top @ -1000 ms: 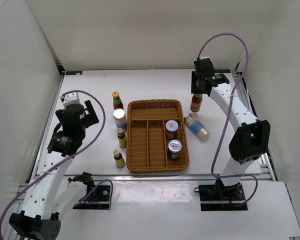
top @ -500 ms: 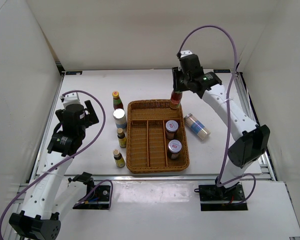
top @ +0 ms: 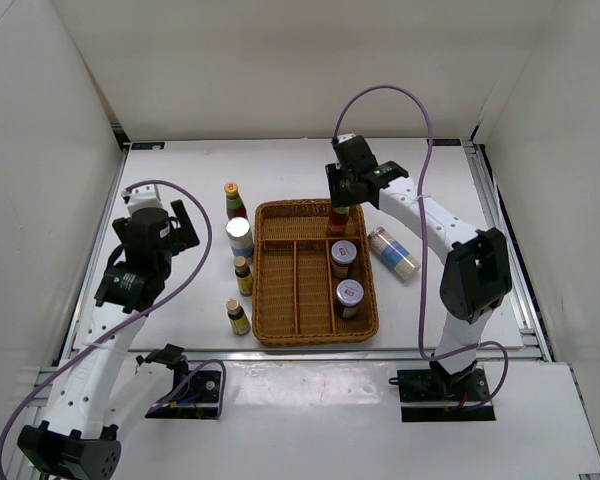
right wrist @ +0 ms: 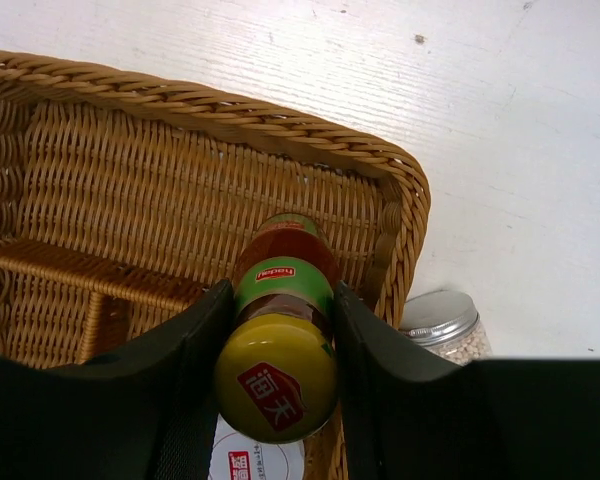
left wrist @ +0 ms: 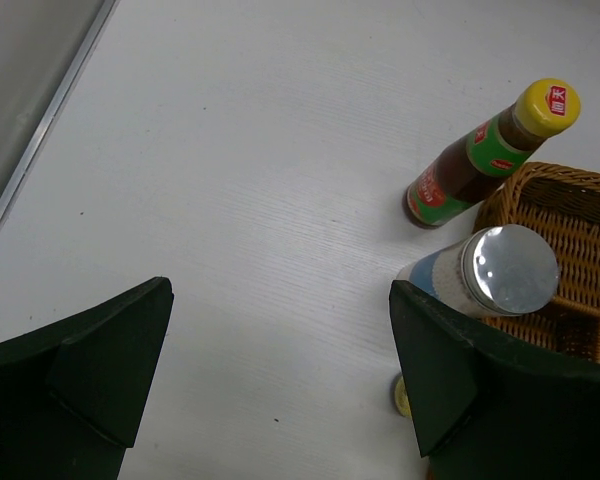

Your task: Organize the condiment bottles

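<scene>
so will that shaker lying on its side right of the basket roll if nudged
Probably yes: the shaker is round and lies flat on the smooth table, so a sideways nudge likely rolls it. Its metal lid looks slick, so gripping the body seems safer.

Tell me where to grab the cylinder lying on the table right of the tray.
Grip the cylinder across its mid-body, coming down from above and closing across its narrow width: it lies on its side, diagonal, apart from the wicker tray.
</scene>
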